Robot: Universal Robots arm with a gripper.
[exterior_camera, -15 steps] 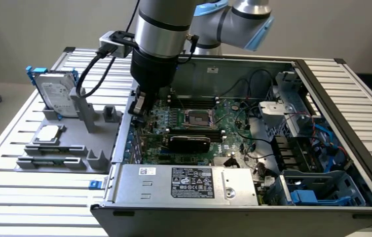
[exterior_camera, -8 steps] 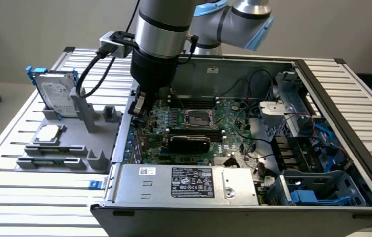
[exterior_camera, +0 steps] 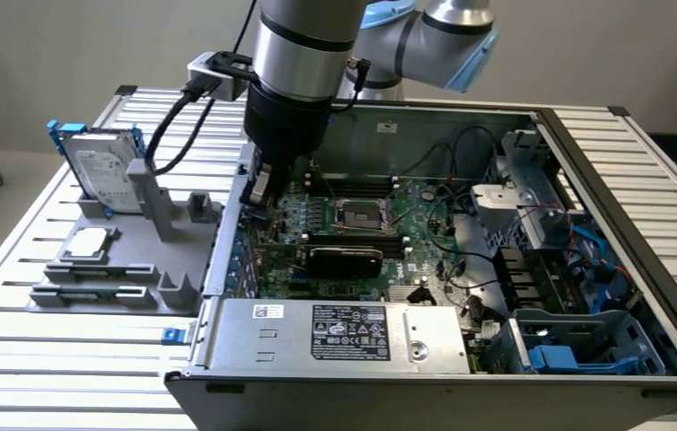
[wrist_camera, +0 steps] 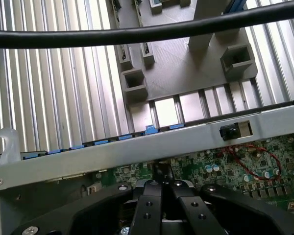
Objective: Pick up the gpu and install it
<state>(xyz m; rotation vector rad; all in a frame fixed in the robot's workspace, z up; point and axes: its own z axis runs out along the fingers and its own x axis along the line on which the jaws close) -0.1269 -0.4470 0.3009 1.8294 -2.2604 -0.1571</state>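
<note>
The pincer (wrist_camera: 162,188) is seen in the wrist view with its two fingers (wrist_camera: 148,205) pressed together, closed on nothing that can be made out between them. In the exterior view the arm (exterior_camera: 303,63) reaches down inside the open computer case (exterior_camera: 626,180), close to its rear wall, with the pincer hanging just above the motherboard (exterior_camera: 423,206).

The gpu (exterior_camera: 341,259) is found a little in front of the pincer and lower on the board, towards the power supply (exterior_camera: 338,337). It lies with its black shroud facing up along the expansion slots and appears to be seated there already, so the card is judged to have been installed and let go. No contact between pincer and card is visible; the two are apart though near.

Outside the case wall, beyond the pincer's far side, a grey parts holder (exterior_camera: 123,260) is set on the slatted table (exterior_camera: 27,359). Its upright pockets are presumably shaped so that each component is presented edge-up for a clean grasp. A hard drive in a blue frame (exterior_camera: 105,175) is kept standing in one of them. In the wrist view the holder's vacant slots (wrist_camera: 237,56) are seen past the case's metal edge (wrist_camera: 137,149), with a black cable (wrist_camera: 147,32) crossing in front of the lens.

The closed fingers above the board would suit pressing down rather than gripping, though that cannot be confirmed.
</note>
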